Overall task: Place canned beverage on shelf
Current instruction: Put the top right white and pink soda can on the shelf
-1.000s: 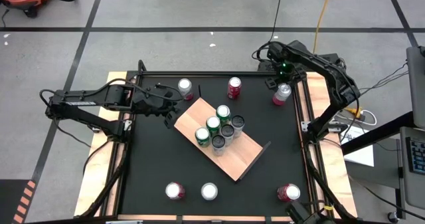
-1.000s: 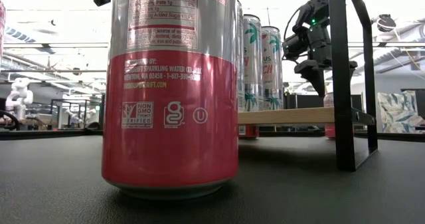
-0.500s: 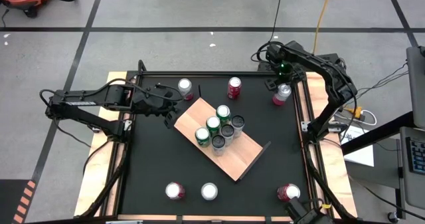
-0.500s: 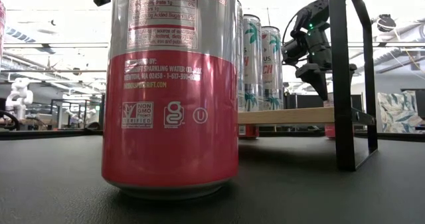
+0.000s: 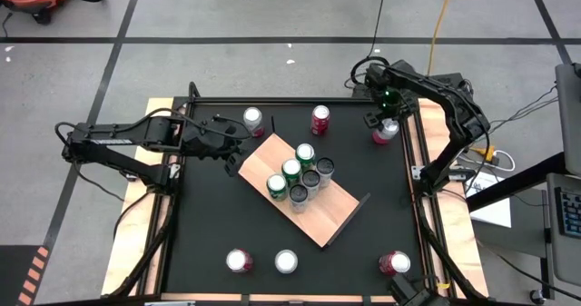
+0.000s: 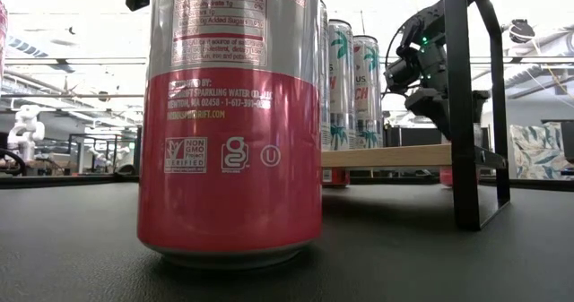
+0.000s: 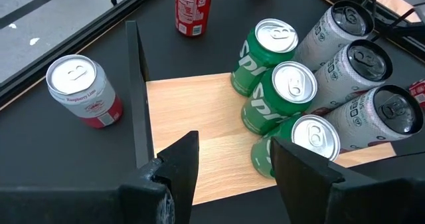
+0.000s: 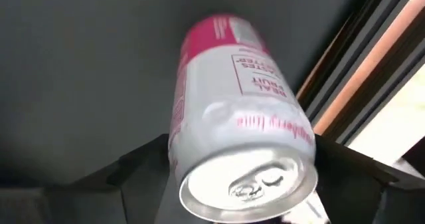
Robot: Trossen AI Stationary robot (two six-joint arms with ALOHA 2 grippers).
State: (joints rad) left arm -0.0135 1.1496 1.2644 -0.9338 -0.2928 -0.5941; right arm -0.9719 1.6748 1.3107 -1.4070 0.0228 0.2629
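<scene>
The right gripper [image 5: 385, 124] is at the table's two o'clock corner, its fingers [image 8: 139, 171] set on either side of a pink-and-white can [image 8: 242, 117] but not visibly clamped on it; whether they touch it cannot be told. That can stands on the black table [image 5: 209, 224], and its label reads "REAL FRUIT" with "raspberry lime" in pink script.

The shelf [image 5: 340, 206] lies slantwise at the table's centre, carrying three green "Sprite" cans [image 7: 282, 91] and three pale silver cans [image 7: 358, 64] packed together.

The left gripper [image 7: 232, 164] hovers at the shelf's ten o'clock corner, jaws apart and empty. Just beside it stands a red-and-white can [image 7: 83, 91] reading "Raspberry Lime".

In the low view, a big red can [image 6: 230, 114] shows "SPARKLING WATER" and a "NON GMO" mark.
</scene>
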